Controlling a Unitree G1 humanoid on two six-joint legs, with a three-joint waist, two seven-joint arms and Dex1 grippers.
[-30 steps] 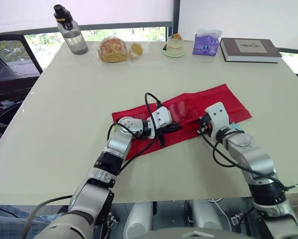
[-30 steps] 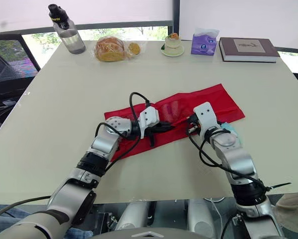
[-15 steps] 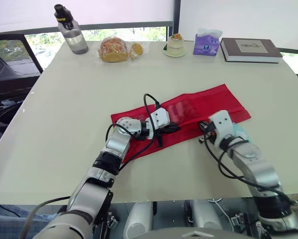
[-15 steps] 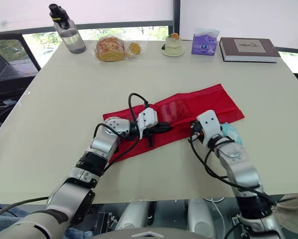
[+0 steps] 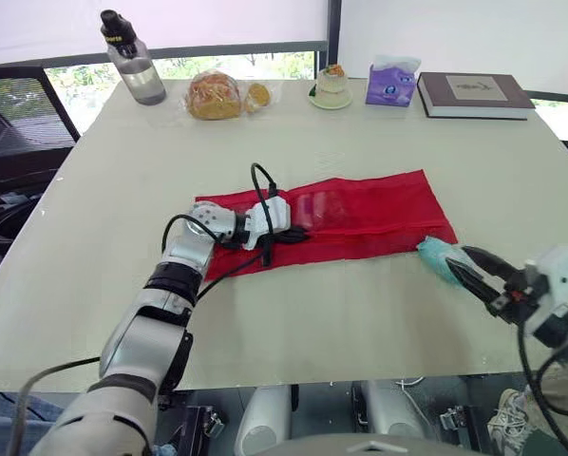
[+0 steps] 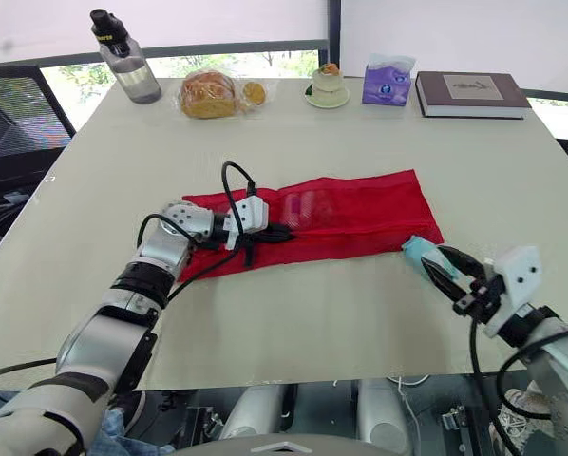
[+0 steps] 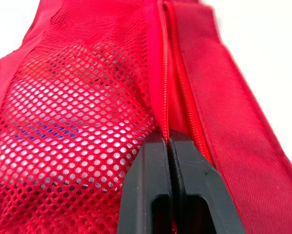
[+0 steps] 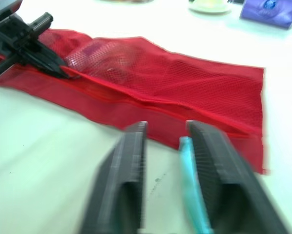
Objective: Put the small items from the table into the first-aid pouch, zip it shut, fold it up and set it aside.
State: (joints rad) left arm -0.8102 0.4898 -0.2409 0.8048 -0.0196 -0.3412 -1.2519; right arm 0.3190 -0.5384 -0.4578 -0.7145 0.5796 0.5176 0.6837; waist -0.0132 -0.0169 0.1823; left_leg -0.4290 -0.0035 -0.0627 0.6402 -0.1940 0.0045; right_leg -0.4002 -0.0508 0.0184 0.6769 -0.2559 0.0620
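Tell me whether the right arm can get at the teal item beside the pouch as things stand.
Likely yes. The right end effector is open with the teal item between its fingers, on the table beside the pouch corner. Nothing blocks it; the left end effector is shut on the pouch's zipper edge.

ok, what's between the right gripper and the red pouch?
A teal item, lying on the table at the right gripper's open fingers, just off the red pouch's near corner. Both eye views show it.
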